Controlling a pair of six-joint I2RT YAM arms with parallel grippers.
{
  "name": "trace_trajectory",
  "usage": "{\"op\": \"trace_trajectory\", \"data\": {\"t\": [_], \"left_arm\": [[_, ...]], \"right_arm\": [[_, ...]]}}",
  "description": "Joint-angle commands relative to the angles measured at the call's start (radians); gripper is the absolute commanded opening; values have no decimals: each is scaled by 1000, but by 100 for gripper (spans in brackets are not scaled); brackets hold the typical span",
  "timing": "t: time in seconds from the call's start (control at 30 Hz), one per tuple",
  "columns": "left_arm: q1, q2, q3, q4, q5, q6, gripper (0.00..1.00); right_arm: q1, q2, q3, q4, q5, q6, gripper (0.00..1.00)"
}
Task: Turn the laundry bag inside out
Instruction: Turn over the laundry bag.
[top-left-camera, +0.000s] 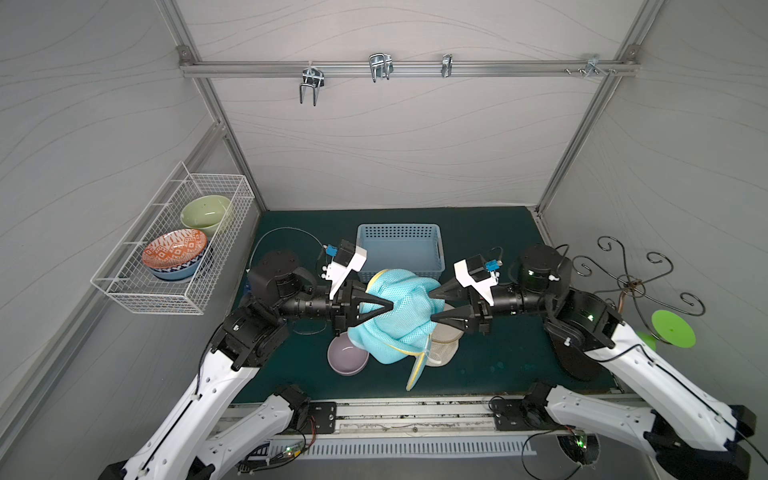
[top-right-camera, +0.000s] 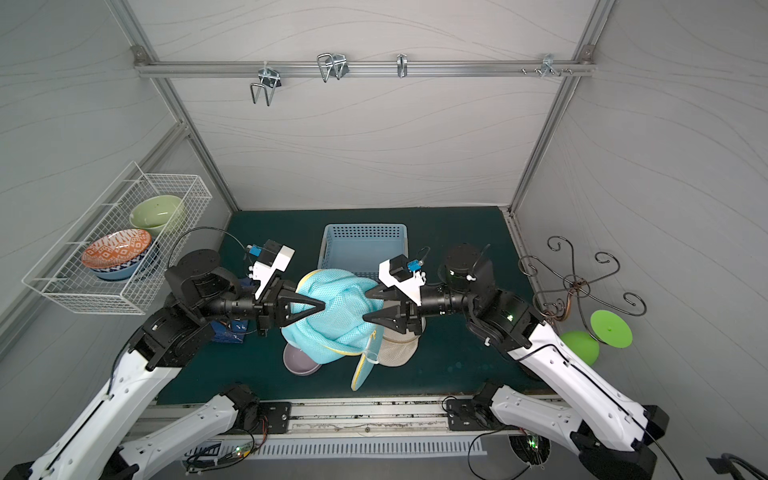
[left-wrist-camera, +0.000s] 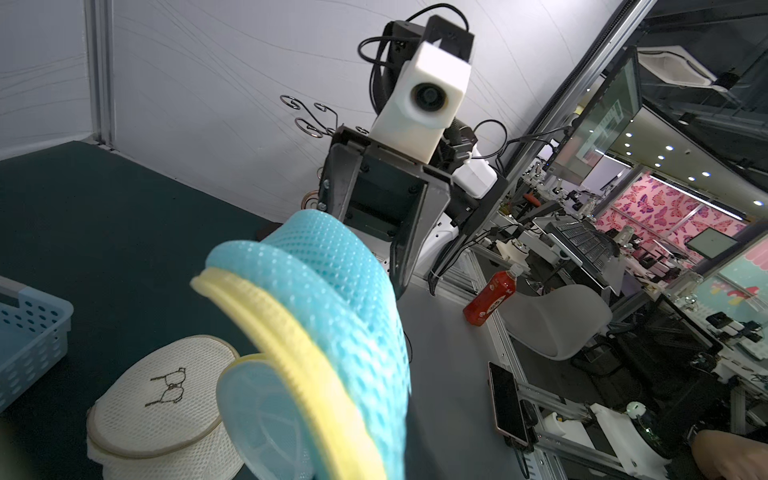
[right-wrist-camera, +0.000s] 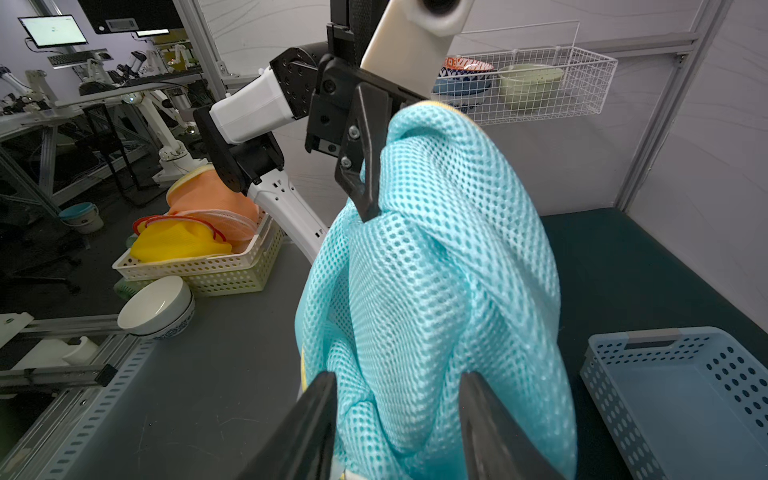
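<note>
Because the bunched laundry bag (top-left-camera: 399, 332) hangs over them, both top views hide part of the purple bowl (top-left-camera: 347, 357) and the white mesh pouch (top-left-camera: 444, 349) on the desk (top-left-camera: 498, 357). The bag's long axis runs from the blue basket (top-left-camera: 399, 249) toward the near edge, where a yellow-trimmed flap trails. The left gripper (top-left-camera: 392, 306) has its jaws pinched together on the mesh, while the right gripper (top-left-camera: 432, 306) has its jaws parted at the bag's side. In the left wrist view the bag fills the foreground, covering that arm's own jaws. In the right wrist view mesh lies between the spread jaws; whether it touches them I cannot tell.
</note>
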Motion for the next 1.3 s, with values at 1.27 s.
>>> {"op": "trace_trajectory", "data": {"t": [1.27], "left_arm": [[44,22,2,141,178,-28,0]], "right_arm": [[217,114,98,-283,84,-323,50]]}}
